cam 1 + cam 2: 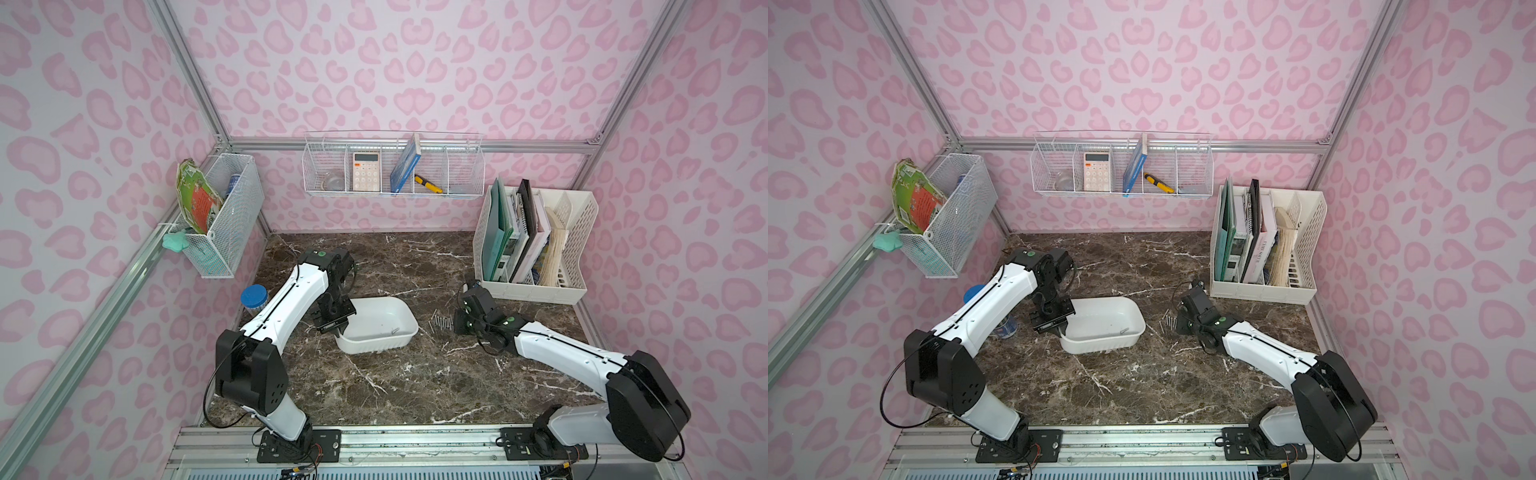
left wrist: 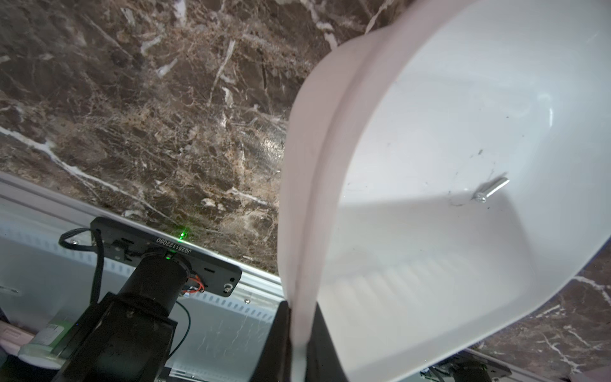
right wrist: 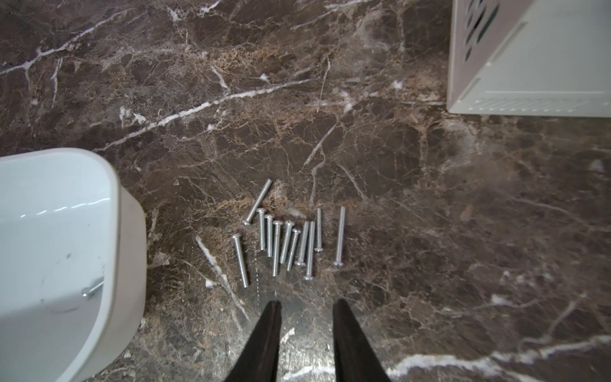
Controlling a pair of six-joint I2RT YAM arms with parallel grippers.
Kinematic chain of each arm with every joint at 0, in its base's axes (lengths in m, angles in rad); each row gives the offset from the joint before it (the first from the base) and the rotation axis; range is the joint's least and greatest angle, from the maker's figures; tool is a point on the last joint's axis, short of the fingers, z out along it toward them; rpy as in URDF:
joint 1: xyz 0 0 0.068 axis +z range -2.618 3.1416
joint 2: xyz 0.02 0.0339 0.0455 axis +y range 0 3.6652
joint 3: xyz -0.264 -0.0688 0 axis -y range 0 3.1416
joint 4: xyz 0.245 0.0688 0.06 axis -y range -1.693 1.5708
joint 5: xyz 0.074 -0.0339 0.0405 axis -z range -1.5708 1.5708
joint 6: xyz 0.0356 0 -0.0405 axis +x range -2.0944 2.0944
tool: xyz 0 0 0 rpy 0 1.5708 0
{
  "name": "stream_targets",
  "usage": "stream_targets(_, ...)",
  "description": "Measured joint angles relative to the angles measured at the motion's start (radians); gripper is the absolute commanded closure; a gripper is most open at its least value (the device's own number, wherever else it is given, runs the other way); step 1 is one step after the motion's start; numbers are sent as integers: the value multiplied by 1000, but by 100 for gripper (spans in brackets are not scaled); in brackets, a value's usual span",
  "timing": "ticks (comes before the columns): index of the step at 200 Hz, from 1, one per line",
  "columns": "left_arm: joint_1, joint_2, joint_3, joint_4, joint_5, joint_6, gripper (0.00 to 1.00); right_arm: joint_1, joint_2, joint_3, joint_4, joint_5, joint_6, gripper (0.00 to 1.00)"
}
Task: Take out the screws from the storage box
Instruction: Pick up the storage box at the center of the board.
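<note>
Pinching the storage box [image 2: 429, 132] by its rim, your left gripper [image 2: 299, 330] clamps the wall; one screw [image 2: 490, 192] lies inside the box, well apart from those fingers. Your right gripper [image 3: 306, 317], narrowly parted and empty, sits just short of the screws [image 3: 291, 244] on the table [image 3: 446, 231] beside the box.

The storage box [image 1: 374, 344] stands on the worktop [image 1: 415, 386], and one screw [image 1: 394, 331] lies inside it, near its right front corner. Just right of the box, a group of screws [image 1: 440, 323] lies side by side on the worktop, not touching its wall. A file rack [image 1: 536, 293] stands further right and behind the box, and a jar [image 1: 254, 298] stands to its left.
</note>
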Motion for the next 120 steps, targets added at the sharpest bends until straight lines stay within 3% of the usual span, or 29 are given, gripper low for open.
stream_targets(53,10,-1,27,-118,85,5,100,-1,13,9,6,-31,0,70)
stream_targets(120,10,-72,-61,-19,-9,107,100,-6,-38,-32,17,-32,-1,71)
